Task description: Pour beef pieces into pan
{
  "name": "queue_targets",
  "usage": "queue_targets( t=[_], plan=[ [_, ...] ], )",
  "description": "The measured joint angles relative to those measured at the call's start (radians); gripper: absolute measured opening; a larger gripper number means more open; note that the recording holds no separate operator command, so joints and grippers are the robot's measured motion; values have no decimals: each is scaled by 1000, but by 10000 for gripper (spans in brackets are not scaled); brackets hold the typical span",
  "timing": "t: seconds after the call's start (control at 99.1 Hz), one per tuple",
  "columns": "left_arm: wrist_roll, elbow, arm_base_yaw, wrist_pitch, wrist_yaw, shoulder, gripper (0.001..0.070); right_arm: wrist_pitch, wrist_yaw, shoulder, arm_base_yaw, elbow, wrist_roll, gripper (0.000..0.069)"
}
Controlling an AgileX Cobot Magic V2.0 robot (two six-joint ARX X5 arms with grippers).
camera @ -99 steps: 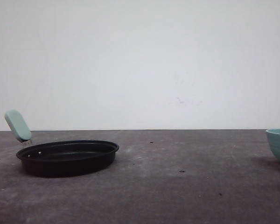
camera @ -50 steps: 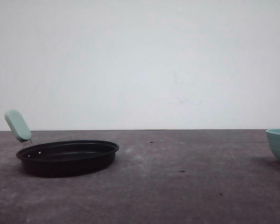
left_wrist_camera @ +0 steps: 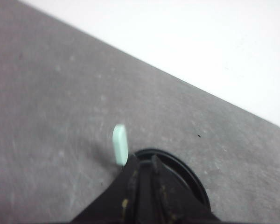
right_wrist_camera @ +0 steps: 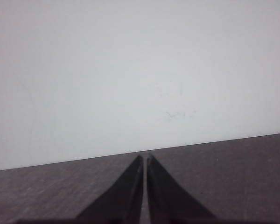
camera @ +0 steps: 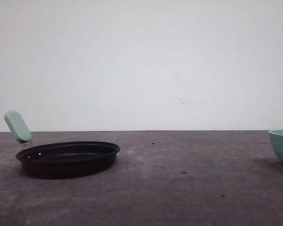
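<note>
Nothing is changing since earlier: the pan (camera: 68,159) is sitting at eight o'clock on the desk (camera: 179,188) (both grippers' jaws together, gripping nothing).

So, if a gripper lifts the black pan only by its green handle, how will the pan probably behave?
The pan looks rigid, so it should not bend. Its handle sits at one edge, so the far rim would probably sag. The handle looks smooth and rounded, so it may slip.
</note>
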Motion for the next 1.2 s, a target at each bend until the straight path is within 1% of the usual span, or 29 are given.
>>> queue_targets(
  t=[0.081, 0.151, 0.282, 0.404, 0.515, 0.626, 0.706, 0.817, 0.858, 0.898, 0.908, 0.938, 0.969, 1.009, 1.049, 1.1, 1.12, 1.17, 1.201],
  plan=[
    [62, 132, 0, -14, 0, 98, 13, -61, -2, 21, 0, 78, -1, 11],
    [96, 264, 0, -11, 0, 188, 13, -83, -16, 51, 0, 150, -3, 11],
    [118, 471, 0, -5, 0, 319, 13, -136, -26, 129, 0, 322, -22, 11],
    [123, 597, 0, 1, 0, 387, 13, -257, -26, 243, 0, 523, -46, 11],
    [128, 645, 0, -1, 0, 408, 13, -349, -28, 357, 0, 700, -83, 11],
    [129, 649, 0, -6, 0, 408, 23, -351, -34, 431, 0, 844, -124, 11],
    [129, 649, 0, -10, 0, 408, 26, -343, -34, 439, 0, 888, -141, 11],
    [129, 650, 0, -14, 2, 408, 31, -369, -34, 434, 0, 892, -150, 11],
    [128, 651, 0, -15, 6, 408, 56, -394, -34, 437, 0, 890, -151, 12],
    [128, 652, 0, -15, 13, 408, 118, -418, -34, 441, 0, 888, -151, 19],
    [128, 652, 0, -15, 16, 408, 140, -423, -34, 441, 0, 887, -151, 24],
    [128, 652, 0, -18, 27, 408, 231, -441, -34, 444, 0, 887, -150, 53],
    [128, 653, 0, -25, 28, 408, 322, -455, -34, 446, 0, 886, -150, 103],
    [128, 654, 0, -36, 29, 408, 437, -467, -34, 447, 0, 886, -150, 199],
    [126, 654, 0, -48, 30, 407, 519, -475, -34, 449, 0, 886, -146, 312],
    [125, 654, 0, -65, 30, 407, 575, -487, -35, 450, 0, 886, -140, 455],
    [125, 654, 0, -71, 30, 407, 588, -492, -38, 451, 0, 886, -138, 496],
    [125, 654, 0, -87, 26, 407, 606, -504, -45, 455, 0, 886, -134, 577],
    [125, 654, 0, -94, 24, 407, 612, -511, -47, 457, 0, 886, -134, 610]
  ],
)
